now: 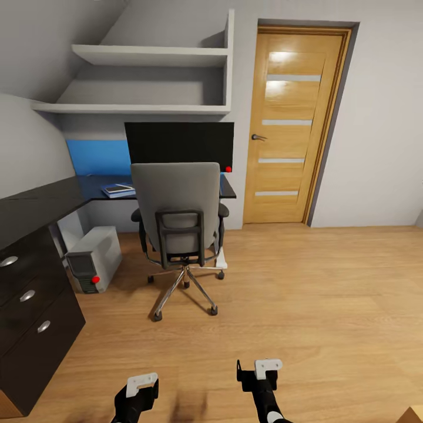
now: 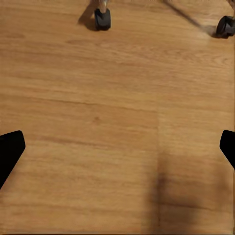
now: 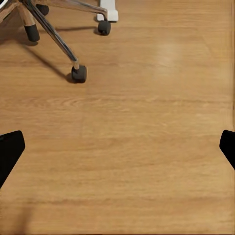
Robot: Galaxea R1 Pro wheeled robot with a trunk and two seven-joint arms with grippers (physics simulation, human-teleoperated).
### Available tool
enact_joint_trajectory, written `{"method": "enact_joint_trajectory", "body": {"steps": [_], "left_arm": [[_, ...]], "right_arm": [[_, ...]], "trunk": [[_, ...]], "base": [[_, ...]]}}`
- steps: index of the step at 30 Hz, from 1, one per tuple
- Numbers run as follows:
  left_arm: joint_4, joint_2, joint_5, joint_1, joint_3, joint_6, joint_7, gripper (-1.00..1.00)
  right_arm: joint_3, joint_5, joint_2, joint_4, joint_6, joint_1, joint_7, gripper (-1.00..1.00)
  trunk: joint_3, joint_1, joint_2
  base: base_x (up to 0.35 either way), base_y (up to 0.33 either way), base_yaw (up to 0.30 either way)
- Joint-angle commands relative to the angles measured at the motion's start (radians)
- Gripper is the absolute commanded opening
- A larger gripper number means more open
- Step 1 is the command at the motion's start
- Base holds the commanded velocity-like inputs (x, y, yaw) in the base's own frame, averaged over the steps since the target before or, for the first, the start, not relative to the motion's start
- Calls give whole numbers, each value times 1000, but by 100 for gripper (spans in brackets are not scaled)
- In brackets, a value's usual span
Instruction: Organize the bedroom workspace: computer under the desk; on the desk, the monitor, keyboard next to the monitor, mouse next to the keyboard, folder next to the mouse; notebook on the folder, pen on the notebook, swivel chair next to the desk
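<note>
The grey swivel chair [image 1: 176, 218] stands with its back to me, pushed up against the black desk [image 1: 35, 207]. Behind it the black monitor [image 1: 179, 143] stands on the desktop. A flat blue folder [image 1: 119, 190] lies on the desk left of the chair back, with something darker and thin on top that I cannot make out. The light grey computer [image 1: 94, 258] sits on the floor under the desk. The chair back hides the desk area in front of the monitor, so the keyboard and mouse are hidden. My left gripper [image 1: 140, 392] [image 2: 117, 147] and right gripper [image 1: 257, 376] [image 3: 117, 147] hang open and empty over the wooden floor.
The black three-drawer unit [image 1: 29, 305] is close at my left. A closed wooden door [image 1: 294, 126] is at the back right, and white shelves [image 1: 147, 82] hang above the desk. Chair casters [image 2: 102, 19] [image 3: 78, 73] and the white desk leg foot [image 3: 108, 12] lie ahead of the grippers.
</note>
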Motion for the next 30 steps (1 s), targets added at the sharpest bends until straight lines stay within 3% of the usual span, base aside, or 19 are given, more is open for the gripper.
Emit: {"method": "enact_joint_trajectory", "body": {"steps": [1,18,30], "left_arm": [[1,0,8,-1,-3,-4,3,100],[1,0,8,-1,1,-2,-2,100],[1,0,9,-1,1,0,-4,100]], "right_arm": [[6,6,0,1,0,-1,-10,100],[6,3,0,2,2,-1,-11,100],[5,1,0,1,3,-1,-11,100]], "trunk": [[2,-4,7],[53,-69,126],[74,-115,210]], "base": [[0,0,0],[-9,0,-6],[-267,0,-33]]}}
